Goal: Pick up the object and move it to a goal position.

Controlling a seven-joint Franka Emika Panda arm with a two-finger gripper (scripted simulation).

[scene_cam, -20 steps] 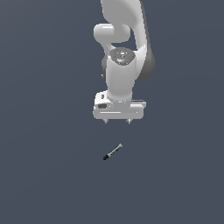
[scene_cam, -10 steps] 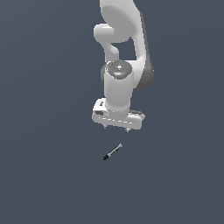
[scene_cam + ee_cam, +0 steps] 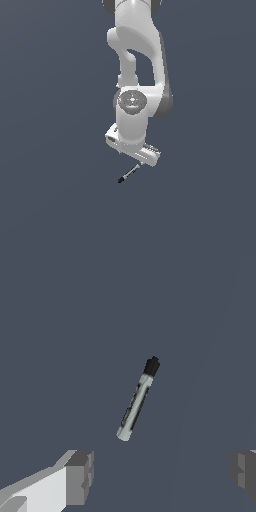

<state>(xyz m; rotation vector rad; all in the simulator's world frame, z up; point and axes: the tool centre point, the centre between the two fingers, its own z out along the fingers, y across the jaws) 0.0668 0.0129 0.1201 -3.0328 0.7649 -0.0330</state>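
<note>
On the flat dark grey-blue floor (image 3: 50, 200) lies the object (image 3: 128, 173), a thin pen-like stick w/ a black cap at one end and a grey, lighter-tipped barrel at the other (in the wrist view (image 3: 136, 400) the barrel looks pale and mottled). In the exterior view it lies at a slant, black end pointing down toward the exterior view's left, lighter end up toward the exterior view's right, right at the lower edge of the gripper (image 3: 141, 159); whether that end touches the gripper can't be told from this angle. The wrist view shows the stick free, not between the fingers (image 3: 80, 476): two grey pads sit wide apart w/ bare floor between them, so the jaws are spread and hold nothing. Above, the white Panda arm (image 3: 136, 65) hangs down from the top of the exterior view, wrist tilted over the stick.
</note>
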